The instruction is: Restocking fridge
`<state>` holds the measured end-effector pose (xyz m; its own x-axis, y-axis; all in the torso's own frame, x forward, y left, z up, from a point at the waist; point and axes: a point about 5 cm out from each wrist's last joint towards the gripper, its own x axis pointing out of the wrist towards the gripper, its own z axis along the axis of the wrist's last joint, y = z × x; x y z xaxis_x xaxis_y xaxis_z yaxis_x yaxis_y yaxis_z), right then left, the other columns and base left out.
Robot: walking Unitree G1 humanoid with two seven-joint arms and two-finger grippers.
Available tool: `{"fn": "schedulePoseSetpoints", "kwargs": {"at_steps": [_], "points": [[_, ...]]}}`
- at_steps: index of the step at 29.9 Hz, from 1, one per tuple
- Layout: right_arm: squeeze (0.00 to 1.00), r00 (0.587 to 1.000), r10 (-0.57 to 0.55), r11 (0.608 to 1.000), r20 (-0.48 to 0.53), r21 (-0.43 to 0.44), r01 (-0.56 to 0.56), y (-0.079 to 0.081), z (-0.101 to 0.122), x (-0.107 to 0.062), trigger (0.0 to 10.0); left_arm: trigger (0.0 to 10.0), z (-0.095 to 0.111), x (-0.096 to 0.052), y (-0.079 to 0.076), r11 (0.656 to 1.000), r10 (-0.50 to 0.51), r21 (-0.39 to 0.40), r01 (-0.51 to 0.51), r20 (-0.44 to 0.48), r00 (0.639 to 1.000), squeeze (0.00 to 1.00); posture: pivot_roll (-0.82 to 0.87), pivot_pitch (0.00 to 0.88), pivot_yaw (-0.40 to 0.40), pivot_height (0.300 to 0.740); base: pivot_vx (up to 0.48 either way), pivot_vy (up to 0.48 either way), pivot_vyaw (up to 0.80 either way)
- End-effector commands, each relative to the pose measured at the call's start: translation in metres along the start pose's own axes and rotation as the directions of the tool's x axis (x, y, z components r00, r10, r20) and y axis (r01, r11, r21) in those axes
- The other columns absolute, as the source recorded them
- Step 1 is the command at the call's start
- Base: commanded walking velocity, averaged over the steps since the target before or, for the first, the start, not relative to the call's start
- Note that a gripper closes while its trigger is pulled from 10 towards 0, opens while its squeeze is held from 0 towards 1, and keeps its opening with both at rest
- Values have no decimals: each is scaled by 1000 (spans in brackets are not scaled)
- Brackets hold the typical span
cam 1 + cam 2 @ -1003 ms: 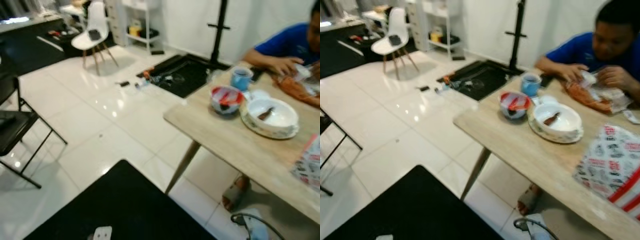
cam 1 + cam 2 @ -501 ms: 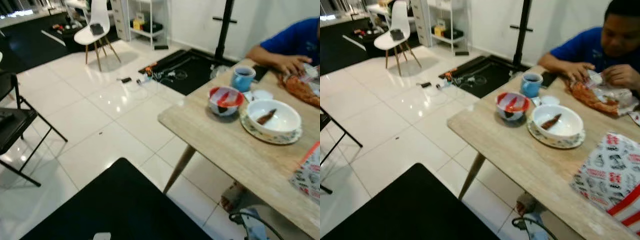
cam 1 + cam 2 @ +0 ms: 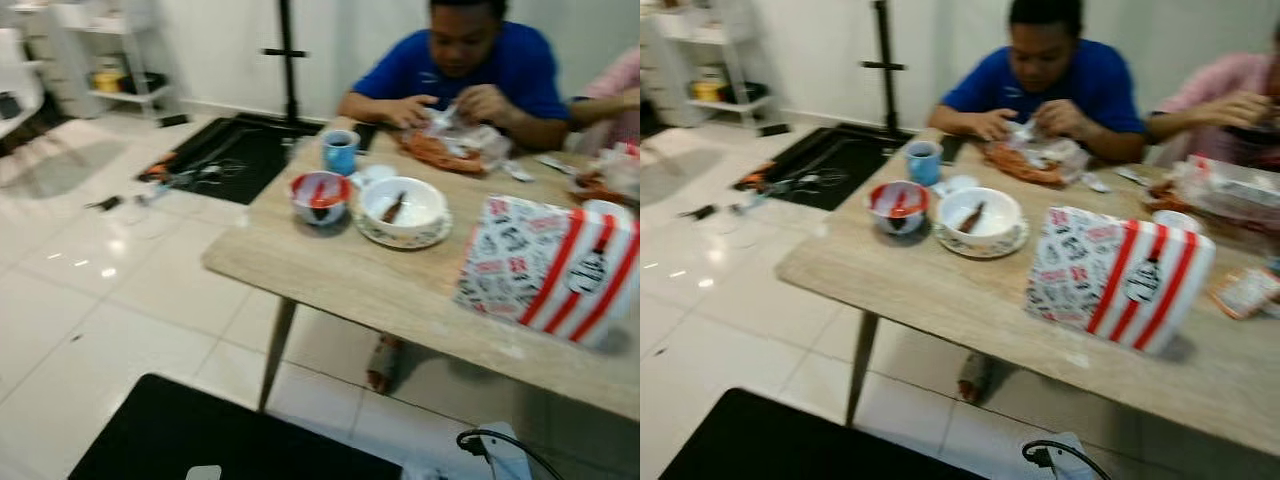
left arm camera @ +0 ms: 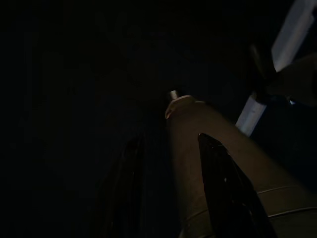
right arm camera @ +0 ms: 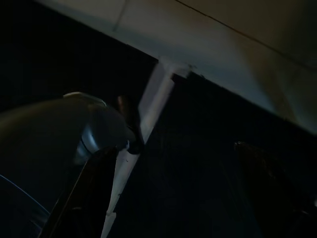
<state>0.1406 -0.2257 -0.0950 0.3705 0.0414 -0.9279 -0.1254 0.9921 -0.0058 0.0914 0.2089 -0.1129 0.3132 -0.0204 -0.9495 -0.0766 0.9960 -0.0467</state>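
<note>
No fridge or stock item can be made out. In the dark left wrist view, my left gripper [image 4: 173, 198] hangs idle with its fingers apart and a rounded grey part behind them. My right gripper [image 5: 178, 193] hangs idle above a black surface beside pale floor tiles, fingers wide apart and nothing between them. Ahead stands a wooden table [image 3: 330, 275] with a red bowl [image 3: 898, 203], a white bowl on a plate [image 3: 980, 215], a blue mug [image 3: 924, 160] and a red-striped printed paper bag [image 3: 1118, 276].
A person in a blue shirt [image 3: 1050, 80] sits at the far side handling food; a pink sleeve [image 3: 1230, 90] is at the right. A black floor mat with cables [image 3: 225, 160], a stand pole [image 3: 288, 60] and a shelf [image 3: 110, 70] lie left. A black surface [image 3: 230, 440] is nearest.
The camera has swung to the right: the table now sits in the middle, the black chair has left the picture, and the striped bag and the person in blue are in full view.
</note>
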Motion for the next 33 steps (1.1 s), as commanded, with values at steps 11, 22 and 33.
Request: {"fn": "schedulePoseSetpoints", "kwargs": {"at_steps": [11, 22, 33], "points": [[0, 1000, 22, 1000, -13, 7, -22, 4, -3, 1, 10000, 10000, -1, 0, -2, 1000, -11, 3, 11, -2, 1000, 0, -25, 0, 16, 740, 0, 0, -732], [0, 1000, 20, 1000, -15, 7, -20, 0, 0, 0, 10000, 10000, 0, 0, -3, 1000, -13, 8, 13, -3, 1000, 0, -25, 0, 15, 740, 0, 0, -732], [0, 1000, 17, 999, 13, 34, -17, 0, 6, 0, 10000, 10000, 1, 1, -2, 1000, 0, 2, 0, 4, 1000, 0, -25, 0, 17, 740, 0, -115, -465]]}}
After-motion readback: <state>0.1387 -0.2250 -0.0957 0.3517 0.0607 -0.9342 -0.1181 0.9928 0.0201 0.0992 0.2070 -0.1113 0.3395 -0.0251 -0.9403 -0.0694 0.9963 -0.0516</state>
